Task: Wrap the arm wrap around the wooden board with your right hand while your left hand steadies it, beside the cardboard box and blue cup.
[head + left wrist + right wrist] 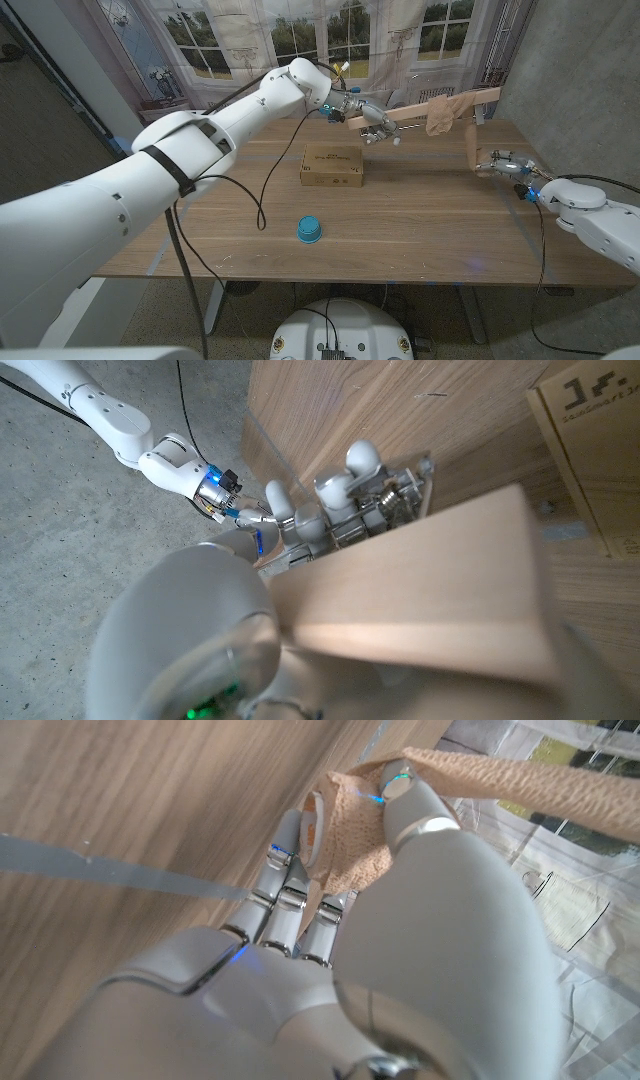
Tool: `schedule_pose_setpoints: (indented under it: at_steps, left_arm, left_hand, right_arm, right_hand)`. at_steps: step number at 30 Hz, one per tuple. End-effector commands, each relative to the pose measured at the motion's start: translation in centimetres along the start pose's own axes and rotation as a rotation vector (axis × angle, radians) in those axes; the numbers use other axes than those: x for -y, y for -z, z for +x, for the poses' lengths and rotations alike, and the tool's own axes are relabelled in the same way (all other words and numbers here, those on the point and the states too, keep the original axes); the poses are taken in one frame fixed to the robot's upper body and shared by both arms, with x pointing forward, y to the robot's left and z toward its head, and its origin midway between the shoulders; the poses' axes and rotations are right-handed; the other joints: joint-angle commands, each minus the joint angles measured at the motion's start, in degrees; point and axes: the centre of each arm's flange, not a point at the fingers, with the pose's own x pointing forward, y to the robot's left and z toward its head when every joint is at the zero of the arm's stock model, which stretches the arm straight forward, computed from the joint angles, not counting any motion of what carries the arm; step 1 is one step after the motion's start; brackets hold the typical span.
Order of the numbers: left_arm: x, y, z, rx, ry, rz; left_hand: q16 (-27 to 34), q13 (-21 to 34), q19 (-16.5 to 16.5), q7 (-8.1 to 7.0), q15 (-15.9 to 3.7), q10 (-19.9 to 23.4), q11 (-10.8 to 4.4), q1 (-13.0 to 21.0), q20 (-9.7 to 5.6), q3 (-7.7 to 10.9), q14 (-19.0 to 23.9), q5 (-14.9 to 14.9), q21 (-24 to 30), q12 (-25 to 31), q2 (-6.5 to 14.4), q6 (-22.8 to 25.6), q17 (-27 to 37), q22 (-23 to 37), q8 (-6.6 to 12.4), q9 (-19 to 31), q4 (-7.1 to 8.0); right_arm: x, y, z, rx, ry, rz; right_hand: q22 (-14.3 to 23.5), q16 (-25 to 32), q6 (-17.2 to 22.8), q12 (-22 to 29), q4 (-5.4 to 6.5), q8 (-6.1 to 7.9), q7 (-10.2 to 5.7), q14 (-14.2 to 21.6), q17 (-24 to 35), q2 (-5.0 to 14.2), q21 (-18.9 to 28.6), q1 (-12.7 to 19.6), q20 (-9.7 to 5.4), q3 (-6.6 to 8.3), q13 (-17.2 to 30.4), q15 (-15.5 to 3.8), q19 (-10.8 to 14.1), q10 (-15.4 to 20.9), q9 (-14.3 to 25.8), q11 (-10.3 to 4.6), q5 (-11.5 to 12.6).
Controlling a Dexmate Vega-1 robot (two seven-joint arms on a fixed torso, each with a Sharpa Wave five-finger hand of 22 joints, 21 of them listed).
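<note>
The left hand [372, 122] holds the wooden board [425, 108] up over the table [420, 220], the right hand [497, 162] grips the wrap [450, 112] draped over it, beyond the closed box [332, 165] and overturned cup [309, 230].

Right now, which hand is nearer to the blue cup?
Left, though neither is close. The left hand holds the board above the table's far side, beyond the box from the cup. The right hand grips the wrap near the far right edge.

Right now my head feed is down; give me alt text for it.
The left hand holds a wooden board above the table's far side while the right hand grips the tan arm wrap draped over it. A cardboard box and blue cup sit nearer.
</note>
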Motion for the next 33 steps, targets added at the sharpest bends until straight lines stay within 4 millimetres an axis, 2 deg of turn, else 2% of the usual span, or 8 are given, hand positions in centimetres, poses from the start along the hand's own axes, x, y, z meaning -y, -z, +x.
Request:
schedule_pose_setpoints:
  at_steps: [1,8,17,24,33]
  left_arm:
    - [-0.3,0.4,0.2,-0.021,-0.013,-0.004]
    - [-0.4,0.5,0.2,-0.039,-0.021,0.0]
    - [-0.5,0.6,0.1,-0.056,-0.035,0.008]
    - [-0.3,0.6,-0.1,-0.061,-0.036,0.012]
    - [0.0,0.3,-0.3,-0.069,-0.045,0.017]
  left_hand:
    - [-0.12,0.21,0.05,0.16,-4.07,0.91,-0.47,0.82,-4.86,-0.05,4.27,0.01,0.25,2.67,0.5,0.43,-0.29,0.1,0.02,0.13,-0.03]
    - [0.05,0.21,0.02,0.06,-4.14,0.87,-0.41,0.84,-4.9,-0.05,4.46,0.01,0.24,2.67,0.47,0.42,-0.07,0.1,0.05,0.22,-0.06]
    - [0.21,0.21,0.05,0.04,-4.19,0.86,-0.41,0.89,-4.9,-0.02,4.35,0.01,0.27,2.66,0.5,0.5,0.22,0.16,-0.01,0.12,-0.08]
    - [0.26,0.21,0.08,0.1,-4.19,0.83,-0.33,0.92,-4.91,-0.01,4.41,0.01,0.28,2.66,0.54,0.46,0.25,0.17,-0.04,0.11,-0.09]
    - [0.26,0.21,0.08,0.18,-4.19,0.84,-0.45,0.95,-4.92,-0.01,4.44,0.0,0.3,2.65,0.56,0.38,0.25,0.27,-0.04,0.22,-0.1]
  right_arm:
    - [-1.8,-0.4,-2.7,0.001,-0.033,-0.084]
    - [-2.5,-1.4,-5.1,0.001,-0.019,-0.152]
    - [-4.1,-4.2,-8.0,-0.048,0.035,-0.332]
    - [-4.7,-5.4,-9.4,-0.012,0.077,-0.369]
    - [-5.3,-7.2,-12.6,0.099,0.178,-0.409]
  right_hand:
    - [0.18,0.39,13.99,0.4,3.86,0.08,5.46,22.95,0.22,9.77,0.26,10.1,-2.73,3.49,0.04,-14.77,0.09,13.04,0.28,2.42,0.31]
    - [0.18,0.32,14.01,0.31,3.89,-0.08,5.41,22.94,0.29,9.75,0.28,10.12,-2.74,3.48,0.11,-14.77,0.07,13.0,0.29,2.37,0.31]
    - [0.15,0.22,14.12,0.23,3.88,-0.24,5.53,22.94,0.35,9.71,0.27,10.17,-2.71,3.5,0.15,-14.78,0.03,13.08,0.3,2.32,0.3]
    - [0.14,0.19,14.11,0.16,3.92,-0.42,5.45,23.06,0.41,9.73,0.25,10.15,-2.73,3.5,0.21,-14.78,-0.03,13.09,0.33,2.21,0.3]
    - [0.13,0.08,14.23,0.07,3.92,-0.58,5.41,23.12,0.42,9.69,0.23,10.16,-2.71,3.49,0.23,-14.78,-0.06,13.22,0.37,2.28,0.29]
